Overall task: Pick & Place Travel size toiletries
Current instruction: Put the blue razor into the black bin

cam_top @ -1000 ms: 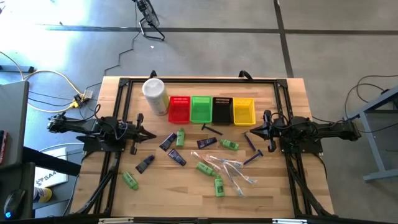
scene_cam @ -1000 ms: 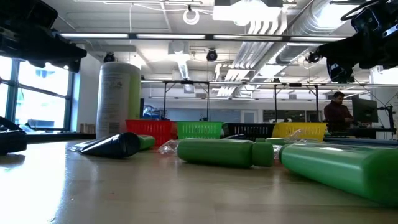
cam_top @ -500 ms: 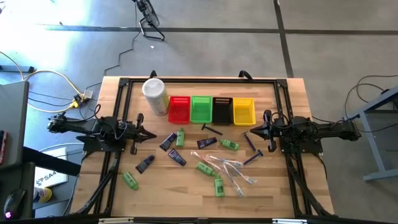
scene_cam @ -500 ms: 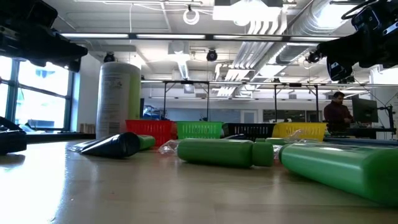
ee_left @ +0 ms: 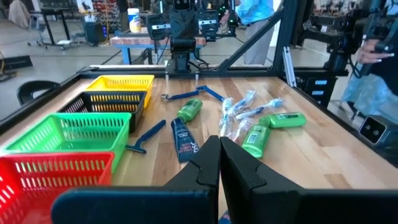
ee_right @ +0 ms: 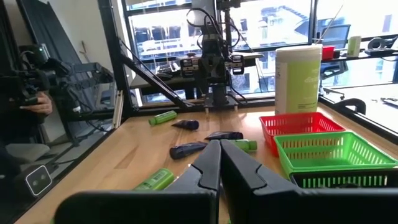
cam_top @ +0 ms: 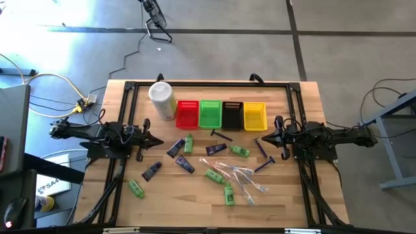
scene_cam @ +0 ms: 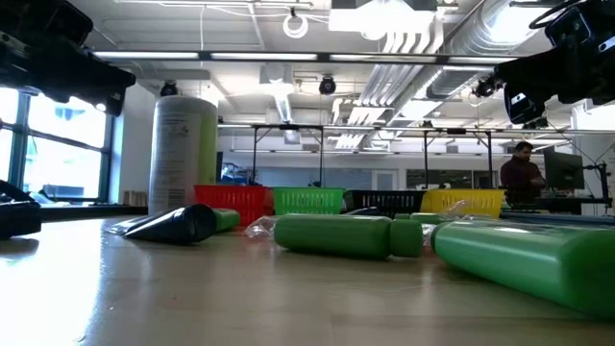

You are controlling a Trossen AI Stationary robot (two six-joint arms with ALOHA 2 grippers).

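my left gripper (cam_top: 158,140) and right gripper (cam_top: 261,140) hang clenched and empty beside scattered bright green mini bottles (cam_top: 188,142); i should open wide before descending squarely.

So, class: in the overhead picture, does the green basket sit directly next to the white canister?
No, the red basket sits between the white canister and the green basket.

Two matte black jointed arms, thin cables along the links. Left end effector (cam_top: 158,140) and right end effector (cam_top: 259,139): paired dark, angular, tapering plastic fingers (ee_left: 208,163) below a broad black crossbar.
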